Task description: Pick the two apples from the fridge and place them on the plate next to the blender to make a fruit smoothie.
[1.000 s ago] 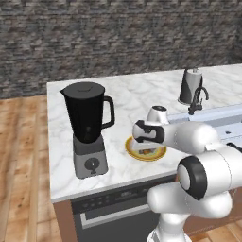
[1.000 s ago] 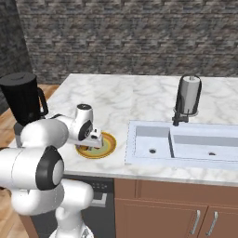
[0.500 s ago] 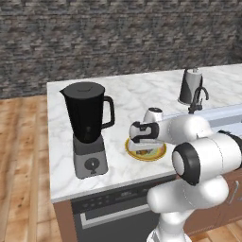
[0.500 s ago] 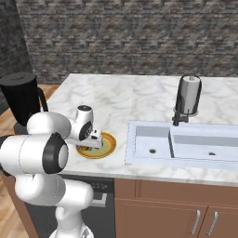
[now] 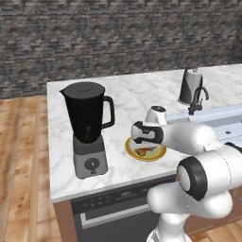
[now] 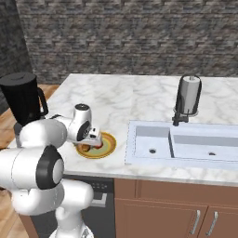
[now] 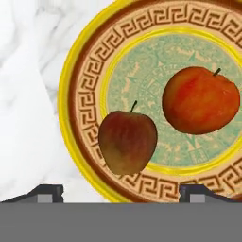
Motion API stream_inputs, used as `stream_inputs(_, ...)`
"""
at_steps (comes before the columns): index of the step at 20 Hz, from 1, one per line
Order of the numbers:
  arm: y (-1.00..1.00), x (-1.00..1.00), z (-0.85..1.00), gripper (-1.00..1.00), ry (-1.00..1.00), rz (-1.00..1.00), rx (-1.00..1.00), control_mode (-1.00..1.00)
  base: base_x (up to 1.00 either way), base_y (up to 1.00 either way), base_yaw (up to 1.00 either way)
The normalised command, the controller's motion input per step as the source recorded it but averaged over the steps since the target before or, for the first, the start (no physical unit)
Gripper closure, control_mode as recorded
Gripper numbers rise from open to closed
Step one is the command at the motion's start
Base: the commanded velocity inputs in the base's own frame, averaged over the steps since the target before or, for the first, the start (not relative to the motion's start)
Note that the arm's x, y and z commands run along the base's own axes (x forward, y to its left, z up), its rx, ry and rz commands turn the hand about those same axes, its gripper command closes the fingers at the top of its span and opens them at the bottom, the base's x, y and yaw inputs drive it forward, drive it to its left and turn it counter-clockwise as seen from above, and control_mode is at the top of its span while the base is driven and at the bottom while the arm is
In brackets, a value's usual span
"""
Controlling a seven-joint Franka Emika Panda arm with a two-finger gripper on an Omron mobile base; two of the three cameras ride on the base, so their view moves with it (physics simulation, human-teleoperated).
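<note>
From the left base view I see the gripper hanging just above the plate, which sits on the marble counter beside the blender; compared with a second ago the forearm is held much the same and the elbow still bulks large in front, and the plate and blender lie where they were. Something red-orange lies on the plate right under the hand, but I cannot make out more there. From the right base view the gripper hovers over the near-left part of the plate, with the sink well off to its other side; the hand sits about where it did half a second ago. In the hand view the fingertips stand wide apart and grip nothing. Both apples rest on the plate ahead of them: the dull red-brown apple near, between the tips, the bright red-orange apple just beyond it.
</note>
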Motion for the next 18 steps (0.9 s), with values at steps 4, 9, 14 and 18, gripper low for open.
stream_inputs(4, -0.13, -0.81, 0.68, -1.0, -0.22, 0.0, 0.01, -1.0, 0.0, 0.0, 0.0)
stream_inputs(9, -0.11, -0.93, 0.62, -1.0, -0.23, -0.02, 0.04, -1.0, 0.0, 0.0, 0.0)
stream_inputs(14, -0.06, -0.73, 0.63, -1.0, -0.27, -0.08, 0.03, -1.0, 0.0, 0.0, 0.0)
stream_inputs(18, -0.15, -0.64, 1.0, -1.0, -0.27, -0.1, 0.01, -1.0, 0.0, 0.0, 0.0)
